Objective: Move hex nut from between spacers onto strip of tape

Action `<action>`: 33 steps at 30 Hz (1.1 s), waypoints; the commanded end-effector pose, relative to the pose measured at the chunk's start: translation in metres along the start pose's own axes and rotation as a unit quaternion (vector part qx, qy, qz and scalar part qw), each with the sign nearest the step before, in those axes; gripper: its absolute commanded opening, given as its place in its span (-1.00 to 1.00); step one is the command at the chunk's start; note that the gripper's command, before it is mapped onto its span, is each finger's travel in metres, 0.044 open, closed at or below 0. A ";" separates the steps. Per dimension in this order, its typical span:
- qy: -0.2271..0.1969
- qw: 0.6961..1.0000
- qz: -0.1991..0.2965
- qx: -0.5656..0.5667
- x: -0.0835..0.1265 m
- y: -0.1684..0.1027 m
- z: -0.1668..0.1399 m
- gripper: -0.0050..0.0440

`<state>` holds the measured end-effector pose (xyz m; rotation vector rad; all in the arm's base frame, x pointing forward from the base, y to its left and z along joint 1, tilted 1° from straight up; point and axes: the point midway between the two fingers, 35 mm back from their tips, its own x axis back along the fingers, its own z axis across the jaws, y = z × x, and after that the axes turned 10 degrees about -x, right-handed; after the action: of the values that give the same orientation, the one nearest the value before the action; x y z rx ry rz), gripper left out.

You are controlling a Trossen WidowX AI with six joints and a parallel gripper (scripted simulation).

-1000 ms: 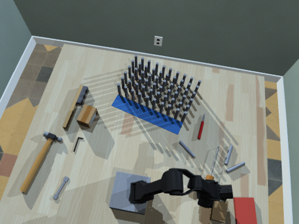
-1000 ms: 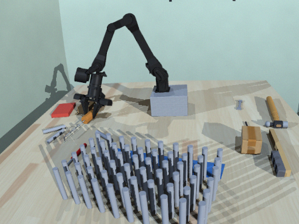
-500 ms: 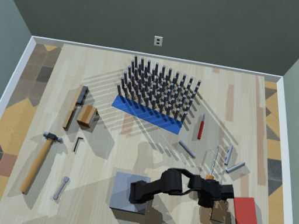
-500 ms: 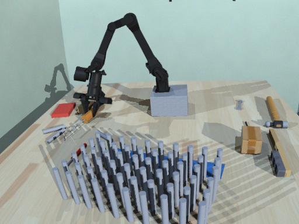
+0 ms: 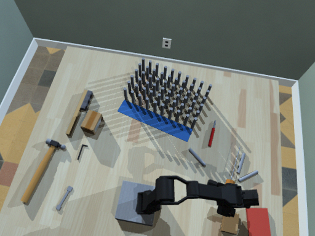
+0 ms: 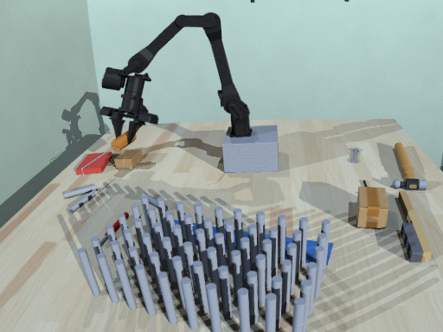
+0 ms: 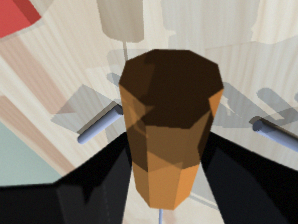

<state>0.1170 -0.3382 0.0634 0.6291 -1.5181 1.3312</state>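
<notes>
While the small hex nut lies somewhere among the upright grey cylindrical spacers [image 5: 166,92], none of the three views lets it be made out; the posts stand too thick and it is too small to tell. Along the near side of that cluster runs the flat blue strip of tape [image 5: 154,120], partly barred by the posts in the exterior view.

Closed on the faceted orange-brown handle [image 7: 167,135] of the hook pick is the black parallel-jaw gripper [image 6: 128,125], a dark finger [image 7: 100,175] pressed to either side. Seen from the wrist, the handle fills the middle of the picture, its brown end cap facing the camera, and only a sliver of the thin metal shaft shows below it, cut off by the frame edge; the hook itself is out of sight there. From above, the arm covers most of the handle, leaving just an orange patch [image 5: 229,181], and the pale thin shaft [image 5: 235,163] runs away from it toward the spacers, its long axis sloping slightly rightward. Its tip is too fine to read.

Just beside the shaft lie two short loose grey rods [image 5: 241,163], near a red-handled screwdriver [image 5: 211,136].

A red flat block [image 5: 258,221] is cut off by the bottom edge.
</notes>
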 end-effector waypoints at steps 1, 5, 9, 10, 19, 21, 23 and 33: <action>0.019 1.000 0.014 0.008 0.036 -0.019 0.009 -0.88; 0.018 1.000 0.014 0.008 0.065 -0.028 0.003 -1.00; 0.018 1.000 0.013 0.008 0.073 -0.030 0.001 -1.00; 0.018 1.000 0.013 0.008 0.073 -0.030 0.001 -1.00; 0.014 0.998 0.006 0.065 0.070 -0.035 -0.006 -1.00; 0.006 0.995 0.000 0.097 0.065 -0.034 -0.014 -1.00; 0.000 0.992 -0.004 0.130 0.062 -0.035 -0.021 -1.00; -0.010 0.954 -0.012 0.298 0.058 -0.049 -0.043 -1.00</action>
<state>0.1430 -0.3045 0.1215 0.9757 -1.2229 1.6688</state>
